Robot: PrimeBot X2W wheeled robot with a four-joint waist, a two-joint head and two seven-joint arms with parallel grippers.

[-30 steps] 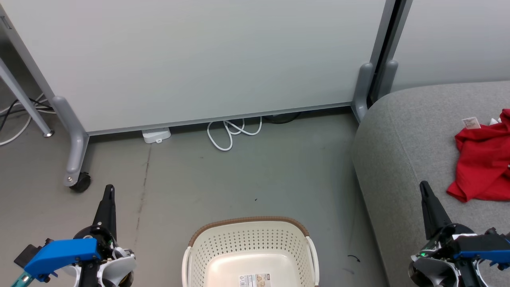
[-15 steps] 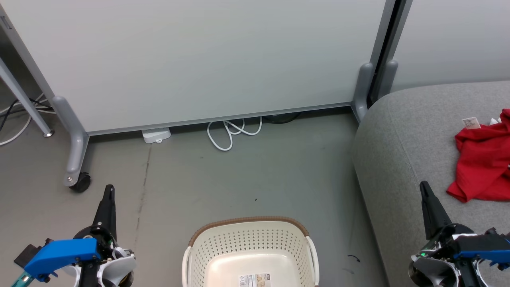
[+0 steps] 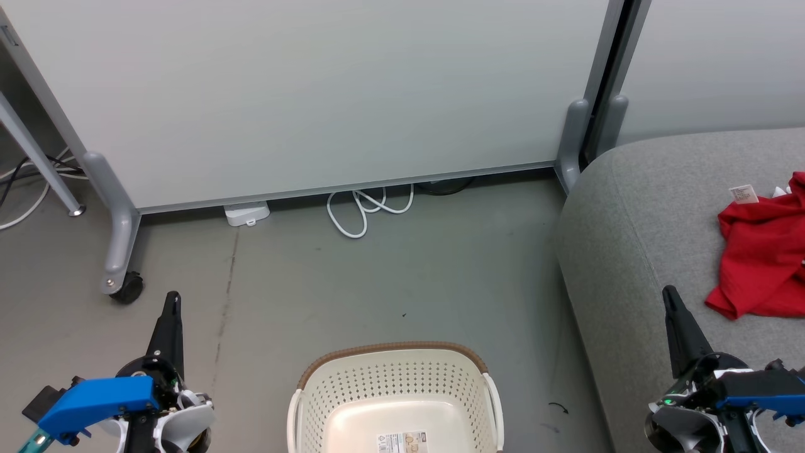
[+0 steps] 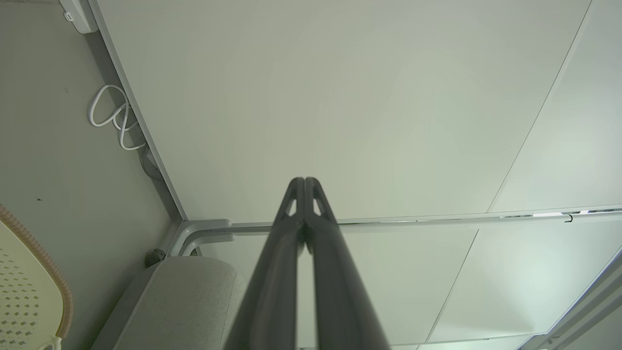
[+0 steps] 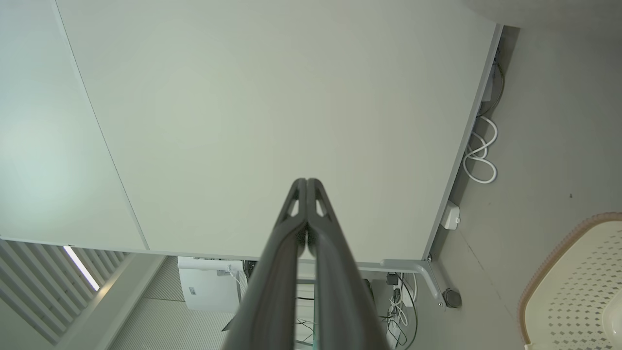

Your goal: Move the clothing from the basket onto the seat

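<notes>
At the right edge of the head view, the clothing [image 3: 764, 251] lies crumpled on the seat [image 3: 641, 239], bright red with a white tag [image 3: 743, 194] at its top, so delivery looks done. Bottom centre, the basket [image 3: 393, 345] shows a bare bottom. Flanking it, the left end effector [image 3: 171, 301] and the right end effector [image 3: 670, 297] are pressed closed, holding nothing, apparently parked.
</notes>
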